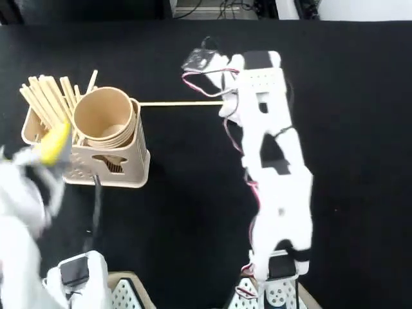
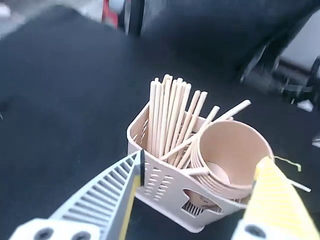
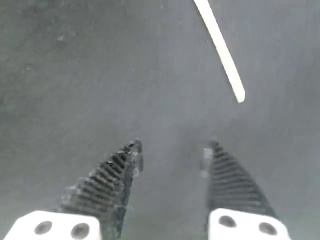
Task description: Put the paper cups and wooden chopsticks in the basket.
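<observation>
A beige slotted basket [image 1: 122, 170] stands at the left of the black table, holding a bundle of wooden chopsticks [image 1: 48, 100] and stacked paper cups [image 1: 106, 116]. One loose chopstick [image 1: 180, 103] lies on the table between the basket and the right arm. My right gripper [image 3: 173, 147] hovers open just above the table, a little short of that chopstick's end [image 3: 220, 47], with nothing between its fingers. My left gripper [image 2: 202, 157] is open near the basket [image 2: 165, 190], its fingers framing the cups [image 2: 232, 150] and chopsticks [image 2: 167, 115]. Its yellow finger [image 1: 55, 145] appears blurred beside the basket.
The right arm's white body [image 1: 277, 174] stretches from the front edge up the middle of the table. The arm bases [image 1: 84, 280] sit at the front edge. Bare black table lies to the right and behind the basket.
</observation>
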Controlling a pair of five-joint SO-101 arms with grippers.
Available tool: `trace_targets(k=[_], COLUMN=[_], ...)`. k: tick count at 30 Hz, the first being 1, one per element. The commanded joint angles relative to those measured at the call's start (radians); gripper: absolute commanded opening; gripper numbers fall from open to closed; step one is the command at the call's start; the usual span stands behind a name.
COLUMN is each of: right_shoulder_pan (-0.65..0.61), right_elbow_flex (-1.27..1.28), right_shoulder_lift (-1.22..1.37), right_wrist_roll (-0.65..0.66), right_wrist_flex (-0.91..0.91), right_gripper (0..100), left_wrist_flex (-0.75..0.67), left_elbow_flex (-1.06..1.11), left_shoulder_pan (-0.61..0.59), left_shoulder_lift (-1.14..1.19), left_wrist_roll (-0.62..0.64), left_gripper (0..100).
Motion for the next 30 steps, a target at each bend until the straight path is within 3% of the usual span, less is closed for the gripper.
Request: trace_targets(k=[1,5,11,18,22,25,30], right_shoulder_pan=[-0.037,-0.038,-0.021,-0.003,0.086,0.129,0.123], right_elbow_flex=[-0.364,-0.588,-0.657,-0.664,-0.664,-0.664,-0.664], right_shoulder_lift=[0.165,0.300,0.369,0.412,0.444,0.472,0.493], right_wrist_roll=[0.064,0.127,0.150,0.298,0.390,0.408,0.419], right_wrist_flex=[0.040,0.077,0.091,0.086,0.081,0.034,-0.048], right_gripper=[25.8,25.8,25.8,25.7,18.2,11.9,11.7], left_wrist_flex=[-0.008,-0.074,-0.094,-0.094,-0.104,-0.166,-0.204], left_elbow_flex=[0.082,0.237,0.355,0.470,0.545,0.607,0.654], left_shoulder_pan=[-0.051,-0.177,-0.302,-0.309,-0.306,-0.302,-0.303], left_shoulder_lift=[-0.064,-0.074,-0.074,-0.074,-0.074,-0.074,-0.074], left_wrist_roll=[-0.015,-0.017,-0.015,-0.040,-0.101,-0.101,-0.101], left_gripper=[35,35,35,35,35,35,35])
